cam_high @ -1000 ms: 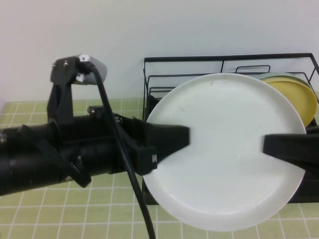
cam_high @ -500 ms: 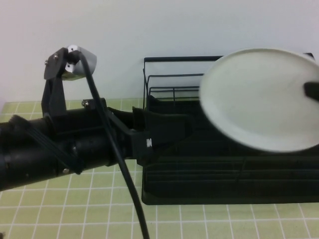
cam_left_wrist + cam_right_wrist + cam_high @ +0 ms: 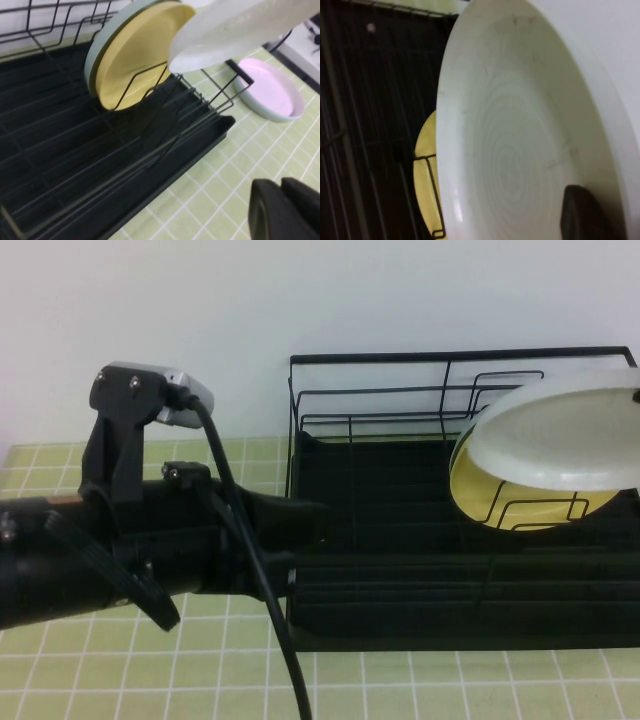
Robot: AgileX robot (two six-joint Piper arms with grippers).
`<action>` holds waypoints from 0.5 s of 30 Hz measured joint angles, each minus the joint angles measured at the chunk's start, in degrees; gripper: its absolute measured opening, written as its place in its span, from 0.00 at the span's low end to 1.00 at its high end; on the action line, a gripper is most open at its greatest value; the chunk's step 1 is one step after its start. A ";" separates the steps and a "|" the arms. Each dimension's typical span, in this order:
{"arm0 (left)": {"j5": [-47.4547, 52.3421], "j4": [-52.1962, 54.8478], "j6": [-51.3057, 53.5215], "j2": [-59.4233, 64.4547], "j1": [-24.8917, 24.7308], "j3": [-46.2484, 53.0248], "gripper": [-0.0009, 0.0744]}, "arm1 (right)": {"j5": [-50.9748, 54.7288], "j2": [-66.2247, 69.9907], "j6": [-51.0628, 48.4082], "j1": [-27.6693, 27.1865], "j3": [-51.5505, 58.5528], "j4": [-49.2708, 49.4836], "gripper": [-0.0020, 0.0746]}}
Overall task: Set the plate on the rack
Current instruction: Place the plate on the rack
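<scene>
The white plate [image 3: 560, 435] hangs tilted over the right end of the black wire rack [image 3: 400, 490], just in front of the yellow plate [image 3: 500, 502]. My right gripper [image 3: 605, 216] is shut on the white plate's rim. One dark finger [image 3: 580, 215] lies on the plate's face and the other is hidden behind it. In the high view this gripper is off the right edge. My left gripper [image 3: 308, 522] is shut and empty at the rack's left end, apart from the plate; it also shows in the left wrist view [image 3: 285, 210].
The yellow plate [image 3: 135, 55] stands upright in the rack's dividers with a pale green plate [image 3: 92, 62] behind it. A pink plate [image 3: 272, 90] lies on the green tiled table beside the rack's right end. The left arm fills the table's left side.
My left gripper has let go of the white plate and drawn back left. My right gripper has carried the plate right and tipped it nearly edge-on over the rack.
</scene>
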 joint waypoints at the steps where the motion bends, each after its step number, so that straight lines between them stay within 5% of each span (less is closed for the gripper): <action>1: 0.12 0.77 -0.60 0.00 0.00 0.00 0.03 | 0.68 0.90 -0.49 0.13 -0.82 -0.86 0.15; 15: 1.93 5.16 -2.65 0.00 0.00 0.00 0.01 | 3.11 10.57 1.54 0.13 -7.10 -6.00 0.15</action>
